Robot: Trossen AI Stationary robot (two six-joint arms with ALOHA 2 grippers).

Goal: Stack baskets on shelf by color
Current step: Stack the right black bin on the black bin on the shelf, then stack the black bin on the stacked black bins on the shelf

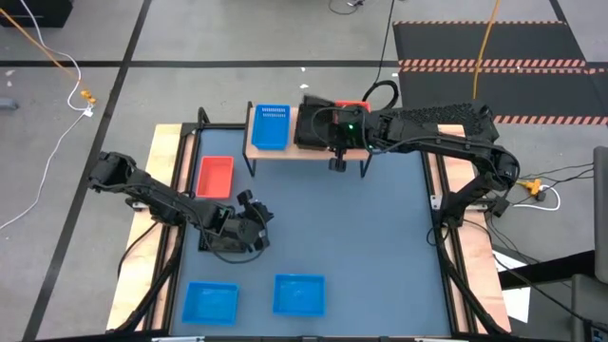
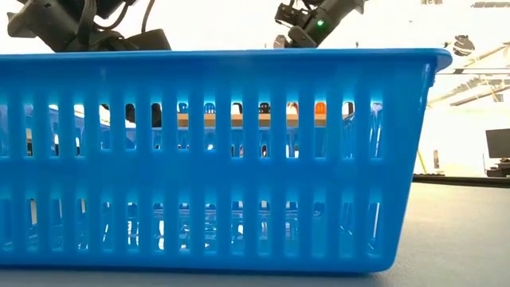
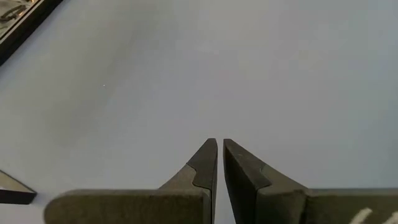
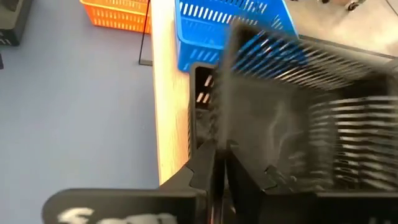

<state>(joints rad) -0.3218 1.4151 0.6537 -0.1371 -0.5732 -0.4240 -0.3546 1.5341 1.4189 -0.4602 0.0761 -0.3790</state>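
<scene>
On the light-wood shelf (image 1: pixel 306 152) at the table's far edge stand a blue basket (image 1: pixel 272 126), a black basket (image 1: pixel 316 123) beside it and a red basket (image 1: pixel 350 104) mostly hidden behind my right arm. My right gripper (image 1: pixel 332 130) (image 4: pixel 221 152) is over the shelf, shut on a blurred black basket (image 4: pixel 292 106) above another black basket (image 4: pixel 200 102). A red basket (image 1: pixel 215 177) and two blue baskets (image 1: pixel 210 302) (image 1: pixel 299 294) sit on the tabletop. My left gripper (image 1: pixel 255 211) (image 3: pixel 220 146) is shut over bare tabletop, holding nothing. My right gripper pinches the black basket's perforated wall (image 4: pixel 239 134) between its two fingers, reaching in from the table's right side and slanting down. The basket is over the shelf, above the other black basket. Whether it rests on that basket I cannot tell.
A blue basket (image 2: pixel 215 159) fills the low view, its base on the tabletop. A dark shape (image 1: pixel 207 239) lies under my left arm; I cannot tell what it is. Bare blue-grey tabletop (image 1: pixel 370 237) spreads between shelf and near baskets. Wooden side rails (image 1: pixel 163 161) flank the table.
</scene>
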